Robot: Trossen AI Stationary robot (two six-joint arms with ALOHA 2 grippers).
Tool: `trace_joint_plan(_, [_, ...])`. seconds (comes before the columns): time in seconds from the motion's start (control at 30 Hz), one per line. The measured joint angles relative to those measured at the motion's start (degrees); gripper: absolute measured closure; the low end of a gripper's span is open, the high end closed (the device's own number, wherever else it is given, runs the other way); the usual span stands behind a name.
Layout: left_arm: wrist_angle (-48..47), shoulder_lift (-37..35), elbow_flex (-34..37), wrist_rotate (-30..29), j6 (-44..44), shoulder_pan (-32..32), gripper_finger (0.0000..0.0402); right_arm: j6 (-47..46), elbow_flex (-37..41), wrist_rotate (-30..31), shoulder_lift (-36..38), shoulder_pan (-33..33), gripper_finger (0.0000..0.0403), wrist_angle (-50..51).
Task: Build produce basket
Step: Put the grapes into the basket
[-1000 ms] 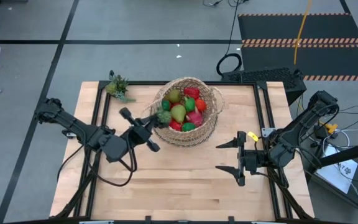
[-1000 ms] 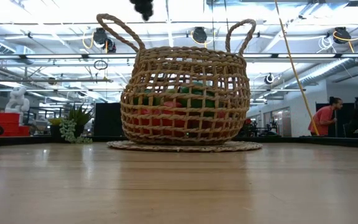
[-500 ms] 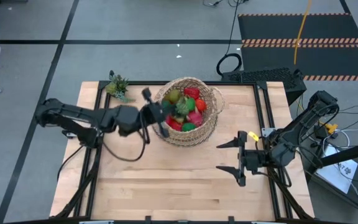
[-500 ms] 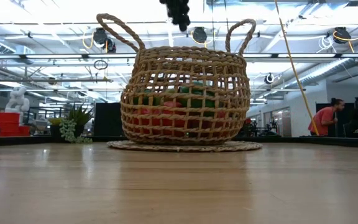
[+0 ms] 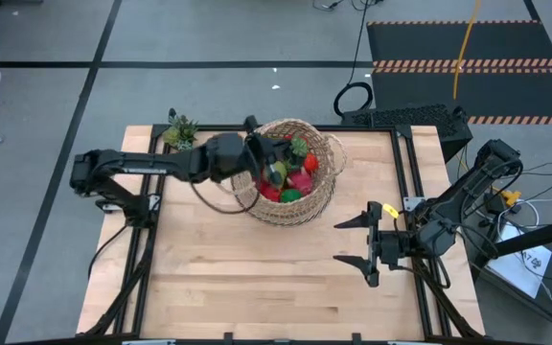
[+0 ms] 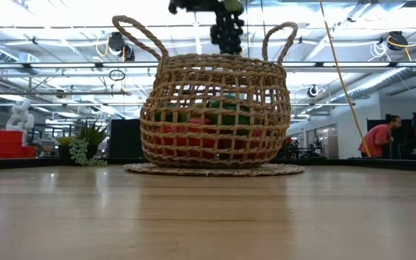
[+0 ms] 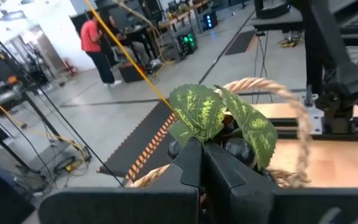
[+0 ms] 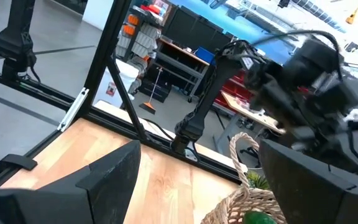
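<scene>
Left end effector (image 5: 274,159) hangs over the open mouth of the basket (image 5: 320,192), its fingers pressed together on a bunch of dark grapes (image 6: 228,32) topped with green leaves (image 7: 219,118); in the low view the bunch dangles just above the basket's rim, between the two loop handles, not touching the weave. The left arm reaches in from the desk's left side, crossing the basket's far-left rim. The basket stands toward the far edge of the desk (image 5: 257,287), roughly midway across, on a flat woven mat (image 6: 215,170); inside it lies the produce (image 5: 295,180), red and green pieces piled below the rim. A small green plant (image 5: 181,133) sits at the far left corner of the desk, well apart from the basket, right by the edge. The right end effector (image 5: 353,241) is held raised over the right side of the desk, fingers spread apart and gripping nothing, pointing toward the middle; it is clear of the basket. The whole near half of the desk between the arms is bare wood. Black rails run along the left, right and far edges. A person in a red top (image 6: 378,137) stands in the room well beyond the desk.
</scene>
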State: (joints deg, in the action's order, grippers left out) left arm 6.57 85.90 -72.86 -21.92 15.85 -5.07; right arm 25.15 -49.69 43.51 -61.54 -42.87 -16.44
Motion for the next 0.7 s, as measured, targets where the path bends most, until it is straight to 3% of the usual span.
trace_joint_plan(0.2, [-0.7, 5.1, -2.2, 7.3, -3.1, -4.4, 0.0396, -0.2, 0.0, 0.1, 0.0, 0.0, 0.0083, 0.0])
trace_joint_plan(0.43, [-0.5, 9.5, -2.4, 9.6, -1.7, -6.6, 0.0397, -0.4, 0.0, 0.2, 0.0, 0.0, 0.0083, 0.0])
trace_joint_plan(0.7, [-2.3, 9.6, -2.4, 13.3, -2.5, -6.4, 0.0398, -0.4, 0.0, 0.2, 0.0, 0.0, 0.0083, 0.0])
